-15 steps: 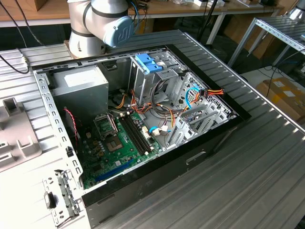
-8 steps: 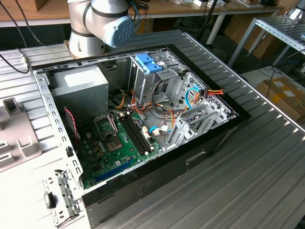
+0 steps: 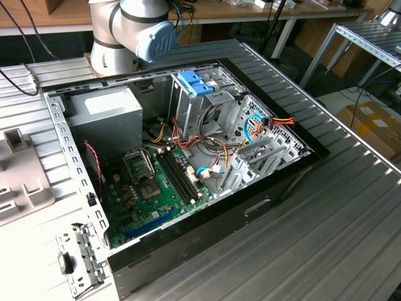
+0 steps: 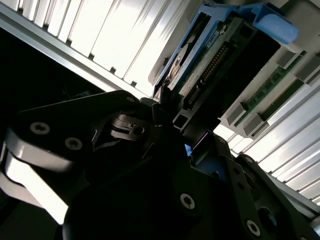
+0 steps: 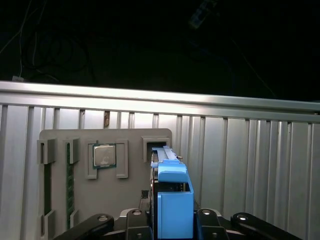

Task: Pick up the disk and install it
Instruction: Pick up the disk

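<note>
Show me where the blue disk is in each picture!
First wrist view: the disk points its blue tab at the camera, at the grey tray, near the processor chip.
Second wrist view: the disk shows its circuit-board side, beside a memory stick.
Exterior view: a similar blue carrier sits in the computer case; whether it's this disk, I cannot tell.
Shared landmark: the ribbed metal table.

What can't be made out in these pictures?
Exterior view: the grey robot arm is cut off by the top edge.
First wrist view: the bottom edge cuts off the grey hard drive in its light-blue plastic carrier, so its grasp is unclear.
Second wrist view: the black gripper hides the drive's near end.
</note>
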{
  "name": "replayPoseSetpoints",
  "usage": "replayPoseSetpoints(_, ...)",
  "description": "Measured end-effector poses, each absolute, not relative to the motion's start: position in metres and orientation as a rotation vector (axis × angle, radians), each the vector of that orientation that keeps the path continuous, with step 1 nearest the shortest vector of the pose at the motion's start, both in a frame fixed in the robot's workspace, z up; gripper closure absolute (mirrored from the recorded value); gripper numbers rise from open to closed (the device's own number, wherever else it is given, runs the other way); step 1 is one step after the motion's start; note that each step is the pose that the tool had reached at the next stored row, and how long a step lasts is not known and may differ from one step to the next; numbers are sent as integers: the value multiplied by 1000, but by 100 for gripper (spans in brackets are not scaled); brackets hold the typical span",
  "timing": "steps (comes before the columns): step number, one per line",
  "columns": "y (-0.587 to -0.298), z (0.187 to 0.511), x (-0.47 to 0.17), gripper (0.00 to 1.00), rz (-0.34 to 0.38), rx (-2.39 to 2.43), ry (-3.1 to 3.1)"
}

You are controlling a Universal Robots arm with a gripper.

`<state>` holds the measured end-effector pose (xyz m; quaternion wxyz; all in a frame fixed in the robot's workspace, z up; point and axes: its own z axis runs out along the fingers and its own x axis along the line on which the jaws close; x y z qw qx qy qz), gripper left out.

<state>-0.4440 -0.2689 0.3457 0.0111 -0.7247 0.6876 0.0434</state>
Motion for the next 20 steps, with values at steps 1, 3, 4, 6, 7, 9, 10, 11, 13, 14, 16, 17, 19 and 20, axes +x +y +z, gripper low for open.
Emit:
replayPoseSetpoints(1, -269, 346, -444, 64, 136, -2261, 2145)
replayPoseSetpoints(3, -269, 348, -444, 64, 136, -2260, 2145)
replayPoseSetpoints(4, -269, 348, -444, 64, 137, -2260, 2145)
replayPoseSetpoints(6, -269, 349, -444, 64, 138, -2260, 2144)
replayPoseSetpoints(7, -269, 350, -444, 64, 138, -2259, 2144)
replayPoseSetpoints(9, -269, 352, -444, 64, 140, -2259, 2143)
replayPoseSetpoints(10, -269, 352, -444, 64, 140, -2258, 2143)
replayPoseSetpoints(11, -269, 353, -444, 64, 141, -2258, 2142)
replayPoseSetpoints(13, -269, 354, -444, 64, 143, -2257, 2141)
replayPoseSetpoints(14, -269, 355, -444, 64, 144, -2256, 2141)
replayPoseSetpoints(16, -269, 356, -444, 64, 145, -2256, 2140)
replayPoseSetpoints(17, -269, 357, -444, 64, 147, -2255, 2139)
replayPoseSetpoints(19, -269, 358, -444, 64, 149, -2254, 2138)
replayPoseSetpoints(20, -269, 359, -444, 64, 150, -2253, 2137)
